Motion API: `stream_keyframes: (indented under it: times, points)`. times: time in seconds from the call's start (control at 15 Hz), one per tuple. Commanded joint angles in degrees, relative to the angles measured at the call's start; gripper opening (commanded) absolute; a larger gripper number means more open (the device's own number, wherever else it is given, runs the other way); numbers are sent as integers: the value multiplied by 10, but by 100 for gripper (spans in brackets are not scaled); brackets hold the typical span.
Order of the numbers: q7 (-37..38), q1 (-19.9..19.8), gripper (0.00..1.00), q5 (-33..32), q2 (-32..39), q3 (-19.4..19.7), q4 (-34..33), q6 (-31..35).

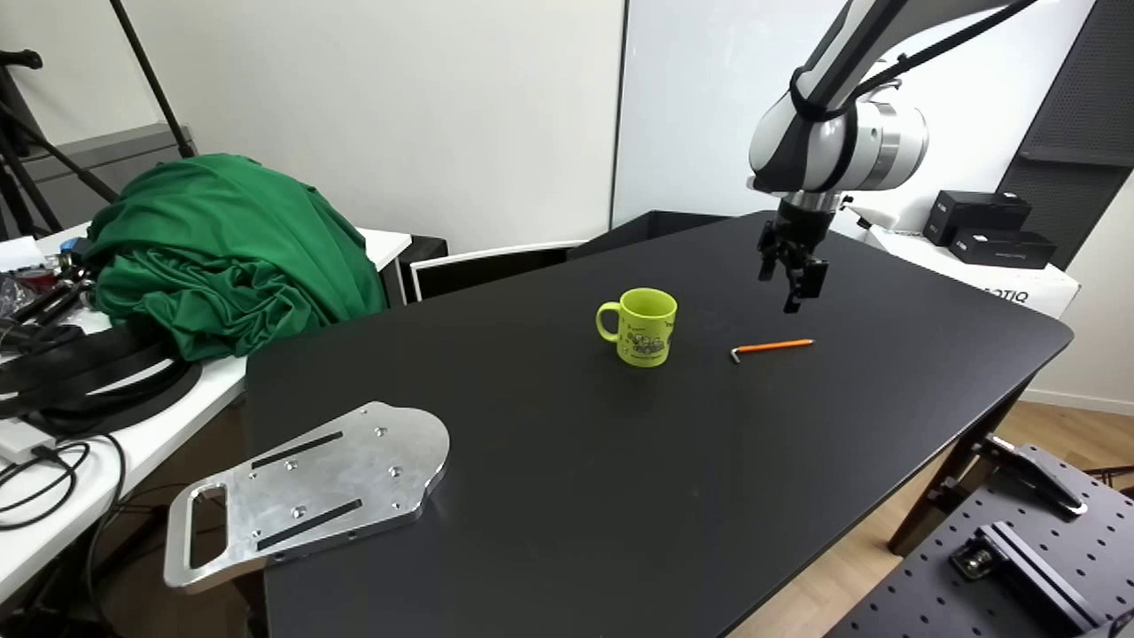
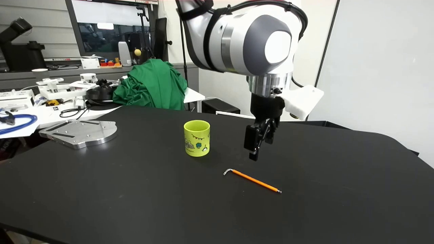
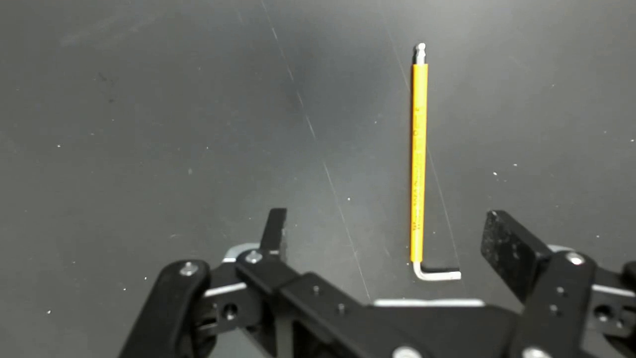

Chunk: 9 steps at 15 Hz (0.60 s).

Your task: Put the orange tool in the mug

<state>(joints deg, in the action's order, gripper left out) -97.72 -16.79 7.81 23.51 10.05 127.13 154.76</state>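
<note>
Your claw [image 3: 387, 216] hangs spread and empty above the counter [image 2: 142, 200], where the orange hex key [image 3: 419, 164] lies mostly beyond the fingertips [image 3: 509, 248] in the wrist view, its shaft roughly square to your closing direction.

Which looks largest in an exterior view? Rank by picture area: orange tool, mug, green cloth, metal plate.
In an exterior view, largest to smallest:
1. green cloth
2. metal plate
3. mug
4. orange tool
The metal plate sits nearer than the green cloth, so real sizes may differ.
</note>
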Motion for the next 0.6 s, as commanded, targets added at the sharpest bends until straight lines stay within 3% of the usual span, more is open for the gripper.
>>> stream_keyframes:
  times: [0.0, 0.53]
  points:
    - [14, -21, 100, -19, -3, -20, 1, 0]
    - [77, 5, 100, -96, 53, -17, 28, 80]
